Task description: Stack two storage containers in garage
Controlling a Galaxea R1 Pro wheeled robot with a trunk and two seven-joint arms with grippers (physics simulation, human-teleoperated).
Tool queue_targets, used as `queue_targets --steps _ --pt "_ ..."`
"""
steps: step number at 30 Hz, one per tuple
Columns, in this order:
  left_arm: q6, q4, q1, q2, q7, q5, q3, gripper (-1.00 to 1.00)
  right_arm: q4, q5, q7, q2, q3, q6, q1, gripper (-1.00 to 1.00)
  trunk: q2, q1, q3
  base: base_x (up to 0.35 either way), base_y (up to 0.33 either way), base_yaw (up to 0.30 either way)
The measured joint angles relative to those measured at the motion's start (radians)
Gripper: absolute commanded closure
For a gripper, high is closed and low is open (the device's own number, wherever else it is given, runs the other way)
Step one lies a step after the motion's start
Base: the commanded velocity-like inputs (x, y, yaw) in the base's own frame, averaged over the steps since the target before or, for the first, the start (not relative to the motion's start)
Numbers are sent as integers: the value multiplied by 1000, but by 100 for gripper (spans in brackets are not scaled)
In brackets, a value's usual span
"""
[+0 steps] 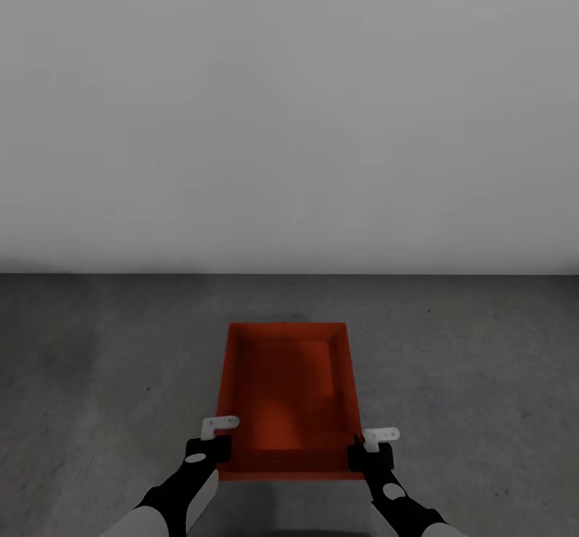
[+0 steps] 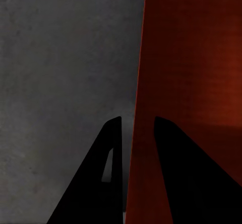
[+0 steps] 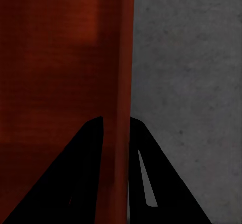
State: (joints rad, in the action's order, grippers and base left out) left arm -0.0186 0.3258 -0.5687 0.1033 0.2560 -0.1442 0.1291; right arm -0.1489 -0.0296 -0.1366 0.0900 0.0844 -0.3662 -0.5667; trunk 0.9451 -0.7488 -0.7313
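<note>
1. Sitting between my two grippers, the red bin [image 1: 287, 396] is showing its open top, over the grey concrete floor [image 1: 104, 376] near the white wall [image 1: 289, 111].
2. I am clamping my left gripper [image 2: 137, 128] on the bin's left wall, one finger [image 2: 103, 173] outside, the other inside.
3. I am clamping my right gripper [image 3: 116, 126] on the right wall likewise.
4. I cannot tell whether the bin is touching the floor.

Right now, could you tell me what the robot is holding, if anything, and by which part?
The red-orange rectangular storage bin: the left pincer straddles its left side wall, the right pincer its right side wall, both near the end closest to the robot.
</note>
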Motion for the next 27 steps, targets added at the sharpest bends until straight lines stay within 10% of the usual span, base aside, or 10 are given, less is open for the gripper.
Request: queue_targets --steps 27 --pt "0 0 0 0 -1 0 0 100 0 1 0 0 1 0 0 100 70 -38 -31 0 0 0"
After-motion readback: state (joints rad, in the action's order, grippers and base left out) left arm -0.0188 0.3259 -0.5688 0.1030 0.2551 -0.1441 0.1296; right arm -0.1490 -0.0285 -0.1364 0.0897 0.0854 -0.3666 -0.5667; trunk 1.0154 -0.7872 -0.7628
